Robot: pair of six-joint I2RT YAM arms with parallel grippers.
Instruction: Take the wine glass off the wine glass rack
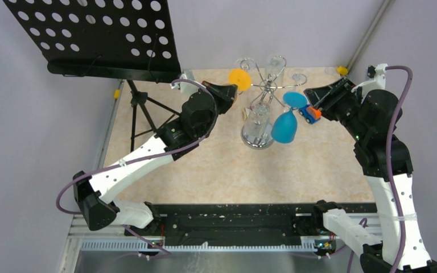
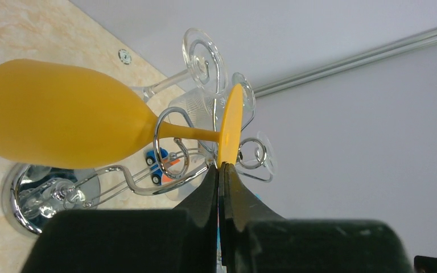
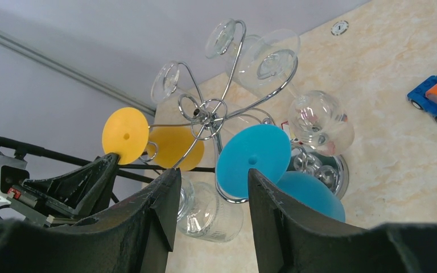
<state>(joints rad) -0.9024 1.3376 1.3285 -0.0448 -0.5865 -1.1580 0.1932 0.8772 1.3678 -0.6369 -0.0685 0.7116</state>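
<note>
No text, label, brand, number or sign can be read. Faint printed marks are seen on a clear glass at the wine glass rack, but they are too small to be made out.

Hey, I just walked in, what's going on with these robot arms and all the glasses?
Two robot arms are working at a chrome wire wine glass rack hung with upside-down glasses. The left end effector is shut on the rim of the round foot of an opaque yellow-orange wine glass. The right end effector is partly open, its fingers near the foot of an opaque blue wine glass without gripping it. Both coloured glasses hang on the rack.
</note>
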